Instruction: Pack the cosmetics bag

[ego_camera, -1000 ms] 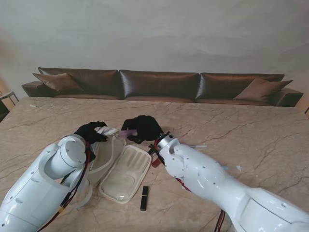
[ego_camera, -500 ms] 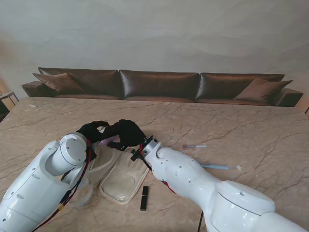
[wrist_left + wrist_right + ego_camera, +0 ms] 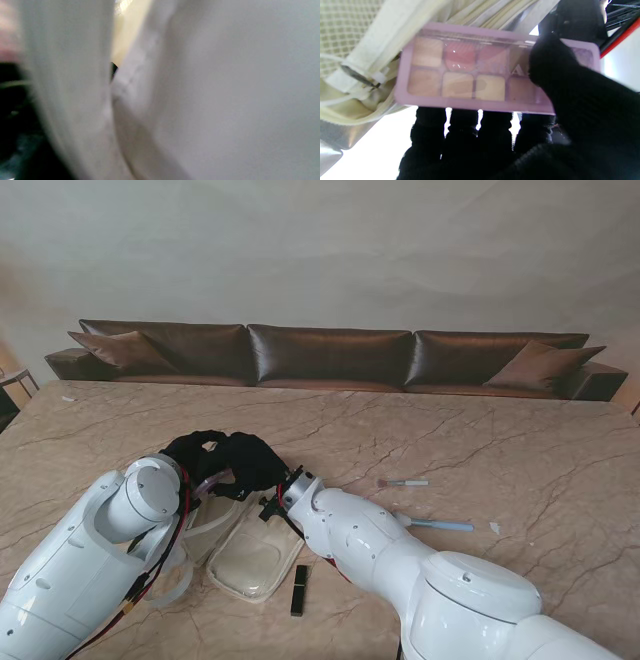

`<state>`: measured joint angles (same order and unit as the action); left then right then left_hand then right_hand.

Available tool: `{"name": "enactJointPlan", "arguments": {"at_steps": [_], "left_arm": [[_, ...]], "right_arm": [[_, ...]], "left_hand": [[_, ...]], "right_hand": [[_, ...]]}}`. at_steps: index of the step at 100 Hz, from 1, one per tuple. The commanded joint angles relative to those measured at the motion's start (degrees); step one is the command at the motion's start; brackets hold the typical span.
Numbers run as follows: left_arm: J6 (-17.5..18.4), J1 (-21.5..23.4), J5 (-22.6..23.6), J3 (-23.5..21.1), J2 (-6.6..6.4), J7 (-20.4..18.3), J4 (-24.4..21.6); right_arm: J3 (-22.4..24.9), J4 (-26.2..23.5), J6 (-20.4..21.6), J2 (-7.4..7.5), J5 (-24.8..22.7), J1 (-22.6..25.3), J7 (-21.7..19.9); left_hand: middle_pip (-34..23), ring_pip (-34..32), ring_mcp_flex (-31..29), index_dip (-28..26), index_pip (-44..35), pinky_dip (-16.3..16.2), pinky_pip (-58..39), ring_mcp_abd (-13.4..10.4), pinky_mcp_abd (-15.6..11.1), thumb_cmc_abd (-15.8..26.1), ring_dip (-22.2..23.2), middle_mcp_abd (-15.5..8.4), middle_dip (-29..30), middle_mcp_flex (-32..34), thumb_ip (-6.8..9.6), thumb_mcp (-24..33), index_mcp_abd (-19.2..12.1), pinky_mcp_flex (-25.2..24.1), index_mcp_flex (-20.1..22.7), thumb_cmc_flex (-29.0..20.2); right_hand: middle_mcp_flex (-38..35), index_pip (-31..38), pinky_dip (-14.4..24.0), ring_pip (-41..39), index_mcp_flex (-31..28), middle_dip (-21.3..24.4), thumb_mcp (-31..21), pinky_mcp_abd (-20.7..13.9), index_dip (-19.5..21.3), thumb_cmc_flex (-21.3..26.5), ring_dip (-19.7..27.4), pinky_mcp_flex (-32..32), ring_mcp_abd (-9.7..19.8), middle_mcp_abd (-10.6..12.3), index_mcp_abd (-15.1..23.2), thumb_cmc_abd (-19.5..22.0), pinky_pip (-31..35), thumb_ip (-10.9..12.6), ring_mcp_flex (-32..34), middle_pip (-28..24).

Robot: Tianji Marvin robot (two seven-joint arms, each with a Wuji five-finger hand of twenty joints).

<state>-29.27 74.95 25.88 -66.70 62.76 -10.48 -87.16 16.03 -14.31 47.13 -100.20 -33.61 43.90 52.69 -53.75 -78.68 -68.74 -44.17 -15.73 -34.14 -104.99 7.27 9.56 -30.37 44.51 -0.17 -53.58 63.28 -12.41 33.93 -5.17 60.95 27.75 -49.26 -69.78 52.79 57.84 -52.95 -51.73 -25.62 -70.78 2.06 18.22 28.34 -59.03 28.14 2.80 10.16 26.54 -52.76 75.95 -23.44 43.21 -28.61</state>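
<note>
Nearest to me on the marble table (image 3: pixel 520 440), a black lipstick tube (image 3: pixel 299 589) lies flat just beside the near edge of the cosmetics bag (image 3: pixel 250 555), not yet packed. The bag lies opened out, its cream lining facing up, presumably so items can go straight in from overhead.

Right hand (image 3: pixel 248 463), black-gloved, sits over the bag's far end. The wrist view shows it holding an eyeshadow palette (image 3: pixel 480 72): thumb (image 3: pixel 552 65) pressed on the clear lid, four fingers (image 3: pixel 462 130) under the back. The palette is pinched at one end, likely so the free end can lead into the opening; that end overlaps the bag's zipper edge (image 3: pixel 357 77). Judgement: insertion step in hand.

Left hand (image 3: pixel 190 448) is at the bag's far left rim, touching or nearly touching the right hand. It probably holds the mouth open, but its wrist view is filled with blurred pale fabric, so I cannot tell its finger state.

Farther right, well apart from the bag, a blue-handled stick (image 3: pixel 438 525) and a smaller red-tipped stick (image 3: pixel 402 482) wait on the table.
</note>
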Motion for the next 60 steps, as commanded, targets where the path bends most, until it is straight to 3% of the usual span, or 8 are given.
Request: {"name": "enactJointPlan", "arguments": {"at_steps": [1, 25, 39, 50, 60], "left_arm": [[0.20, 0.45, -0.44, 0.45, 0.61, -0.51, 0.19], [0.32, 0.73, -0.08, 0.17, 0.46, -0.83, -0.09], [0.29, 0.78, 0.15, 0.05, 0.43, -0.88, -0.18], [0.11, 0.83, 0.04, 0.15, 0.51, -0.63, -0.17], [0.08, 0.85, -0.19, 0.24, 0.55, -0.54, -0.11]], "right_arm": [[-0.40, -0.67, 3.06, -0.35, -0.60, 0.16, 0.97], [-2.82, -0.67, 2.21, 0.56, -1.69, -0.66, -0.88], [-3.40, -0.69, 1.83, 1.16, -1.09, -1.38, -4.97], [-3.84, -0.69, 1.17, 1.41, -1.00, -1.44, -5.50], [-4.57, -0.68, 0.13, 1.50, -1.62, -1.46, -4.23]], "left_hand": [[-2.62, -7.57, -4.01, -3.21, -48.39, 0.89, -13.24, 0.31, -2.40, 9.70, 2.86, -9.32, -1.01, 1.16, 1.62, 0.85, -2.44, 1.34, 5.89, -5.33], [-2.57, -7.54, -4.01, -3.22, -48.32, 0.99, -13.29, 0.35, -2.44, 9.71, 2.95, -9.36, -1.08, 1.16, 1.67, 0.73, -2.50, 1.34, 5.85, -5.33], [-2.57, -7.53, -4.02, -3.20, -48.29, 1.04, -13.33, 0.31, -2.51, 9.68, 2.99, -9.29, -1.12, 1.20, 1.67, 0.64, -2.50, 1.34, 5.89, -5.26], [-2.55, -7.52, -4.02, -3.19, -48.29, 1.07, -13.34, 0.31, -2.53, 9.64, 3.02, -9.33, -1.14, 1.20, 1.70, 0.66, -2.55, 1.34, 5.94, -5.28], [-2.53, -7.51, -4.02, -3.17, -48.27, 1.09, -13.35, 0.31, -2.55, 9.65, 3.04, -9.36, -1.16, 1.23, 1.71, 0.68, -2.55, 1.34, 5.94, -5.27]], "right_hand": [[-4.89, 3.45, 1.72, 0.94, -4.86, -1.20, -7.24, -1.55, 1.36, 0.75, 0.92, -0.88, 3.21, 4.45, 9.10, 5.42, -0.02, 4.12, -1.33, -3.14], [-4.85, 3.37, 2.89, 0.88, -4.10, -1.23, -7.14, -1.28, 0.48, 0.91, 1.34, -1.41, 2.80, 3.99, 8.06, 5.67, -0.50, 4.17, -1.53, -3.06], [-4.23, 3.13, 3.91, 1.73, -3.24, -1.14, -7.19, -1.00, -1.09, 1.68, 2.10, -1.81, 2.17, 3.25, 6.14, 5.26, -1.22, 4.30, -1.68, -2.47], [0.28, 0.13, 5.29, 3.66, 2.74, -0.74, -6.23, -1.08, -2.88, 1.70, 3.14, -2.00, 1.70, 1.58, 1.81, -0.72, -1.40, 2.78, -3.71, 1.06], [1.16, -1.40, 5.77, 4.45, 3.30, -0.97, -6.77, -1.20, -2.17, 1.88, 3.87, -1.23, 2.02, 1.81, 0.72, -3.94, -1.41, 2.01, -3.35, 1.71]]}}
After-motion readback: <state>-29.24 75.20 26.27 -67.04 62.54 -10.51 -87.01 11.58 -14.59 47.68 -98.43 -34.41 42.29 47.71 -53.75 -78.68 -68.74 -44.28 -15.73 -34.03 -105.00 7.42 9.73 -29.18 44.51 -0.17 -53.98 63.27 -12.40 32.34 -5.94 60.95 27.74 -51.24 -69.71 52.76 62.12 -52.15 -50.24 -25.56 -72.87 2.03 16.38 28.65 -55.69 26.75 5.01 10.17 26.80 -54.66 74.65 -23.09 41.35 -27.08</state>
